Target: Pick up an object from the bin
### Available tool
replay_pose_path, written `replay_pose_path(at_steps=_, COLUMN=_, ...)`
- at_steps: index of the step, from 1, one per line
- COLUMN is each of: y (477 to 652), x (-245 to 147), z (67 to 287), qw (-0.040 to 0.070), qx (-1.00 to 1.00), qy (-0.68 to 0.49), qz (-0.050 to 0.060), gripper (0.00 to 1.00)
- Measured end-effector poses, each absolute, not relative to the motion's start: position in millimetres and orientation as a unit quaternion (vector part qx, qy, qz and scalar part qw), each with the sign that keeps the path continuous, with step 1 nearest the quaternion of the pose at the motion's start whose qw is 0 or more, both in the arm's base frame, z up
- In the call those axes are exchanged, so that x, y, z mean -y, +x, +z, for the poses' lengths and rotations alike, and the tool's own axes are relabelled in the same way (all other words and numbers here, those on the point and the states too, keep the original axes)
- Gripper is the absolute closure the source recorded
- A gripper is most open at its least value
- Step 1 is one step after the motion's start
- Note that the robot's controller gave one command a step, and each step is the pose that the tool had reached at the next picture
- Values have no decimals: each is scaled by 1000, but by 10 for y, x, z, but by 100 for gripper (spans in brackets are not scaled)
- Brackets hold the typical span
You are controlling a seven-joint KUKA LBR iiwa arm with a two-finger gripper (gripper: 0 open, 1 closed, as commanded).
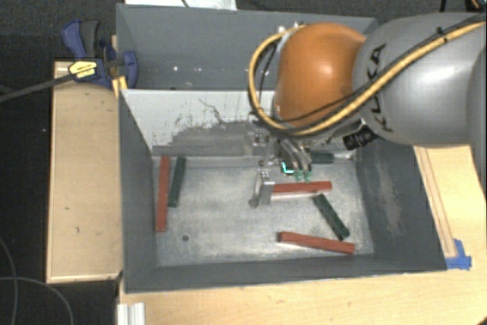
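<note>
The end effector (264, 188) is down near the floor of the bin (137, 179), about its middle. Its tip is touching or just beside the left end of the mid red bar (304, 189), which runs off toward 3 o'clock. Whether the end effector is open or closed I cannot tell, and I see nothing gripped in it. The pick looks not yet made: the arm is low at the bar, but the bar lies flat on the floor. What is left, as I judge it, is to close on a bar and lift it clear. A green bar (332, 216) lies at 4 o'clock, near the mid red bar's right end, and a low red bar (316, 242) at 5 o'clock. A left red bar (160, 194) and a left green bar (176, 182) lie side by side at 9 o'clock, well apart from the end effector.
</note>
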State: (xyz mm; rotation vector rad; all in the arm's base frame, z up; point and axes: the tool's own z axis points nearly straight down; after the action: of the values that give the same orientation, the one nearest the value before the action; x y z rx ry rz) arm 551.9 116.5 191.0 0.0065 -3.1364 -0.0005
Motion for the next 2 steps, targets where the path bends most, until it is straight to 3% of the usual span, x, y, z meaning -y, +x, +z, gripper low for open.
replay_pose_path(at_steps=1, y=5657, x=-231, z=1026, qw=2, qx=999, qy=-48, qz=2, gripper=0)
replay_pose_path(at_steps=2, y=5786, x=-141, z=684, qw=1, qx=999, qy=-33, qz=0, gripper=0)
